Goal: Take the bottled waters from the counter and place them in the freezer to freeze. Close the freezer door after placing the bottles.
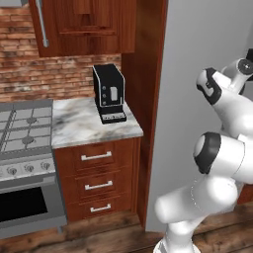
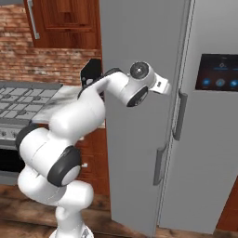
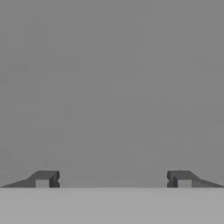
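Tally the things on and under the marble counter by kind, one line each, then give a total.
Coffee machine: 1
Drawers below the counter: 3
Drawer handles: 3
Total: 7

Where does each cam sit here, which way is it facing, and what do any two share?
Left base view: behind the arm on its left, looking forward and down at the counter, coffee machine and stove; white arm at lower right.
Right base view: behind on its right, facing the freezer door and its handle; arm rises from lower left.
Hand view: on the hand, facing a flat grey surface; the gripper jaws stand wide apart, holding nothing.
Both base views share the stove, counter and coffee machine.
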